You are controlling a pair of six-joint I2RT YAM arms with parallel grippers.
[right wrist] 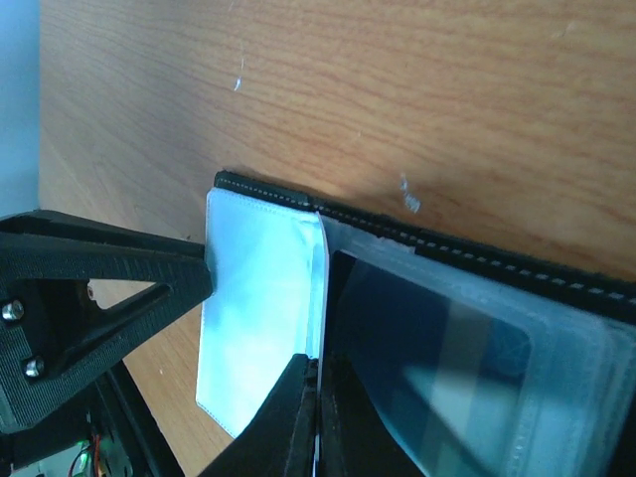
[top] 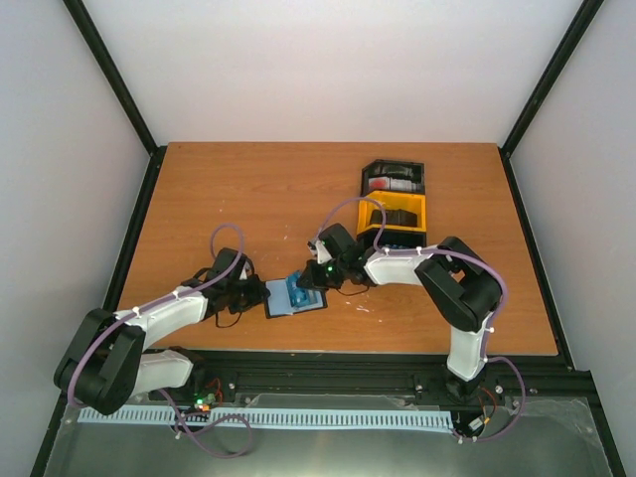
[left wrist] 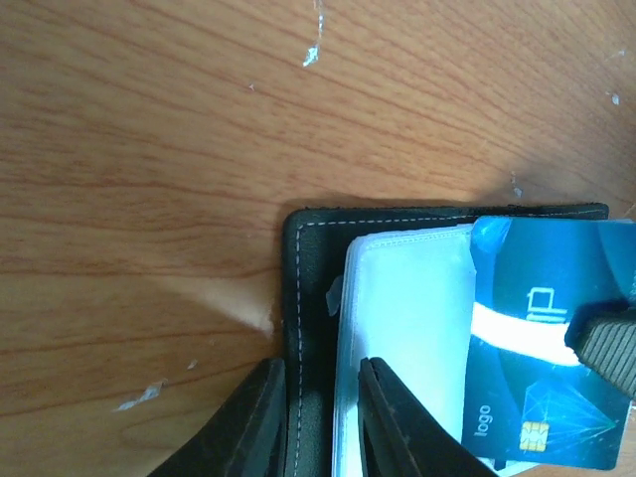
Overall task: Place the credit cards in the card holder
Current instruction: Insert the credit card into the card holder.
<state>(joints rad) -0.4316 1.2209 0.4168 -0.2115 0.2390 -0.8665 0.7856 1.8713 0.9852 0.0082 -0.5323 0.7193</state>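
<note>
The card holder (top: 281, 303) lies open on the wooden table, black with white stitching (left wrist: 298, 298) and clear inner sleeves (left wrist: 402, 298). A blue credit card (left wrist: 542, 348) with a chip and the word "logo" rests tilted over its right half. My right gripper (right wrist: 316, 417) is shut on the card's thin edge, which shows end-on between the fingers. The left gripper (left wrist: 320, 417) stands narrowly open and straddles the holder's left border. One of its fingers (left wrist: 253, 427) sits on the wood and the other on the sleeve. From above, both grippers (top: 260, 294) (top: 316, 276) flank the holder.
A joined row of black and yellow trays (top: 394, 204) stands at the back right, with a red-and-white card (top: 390, 183) in the far black one. The table's near edge meets a black rail (top: 328, 366) by the arm bases.
</note>
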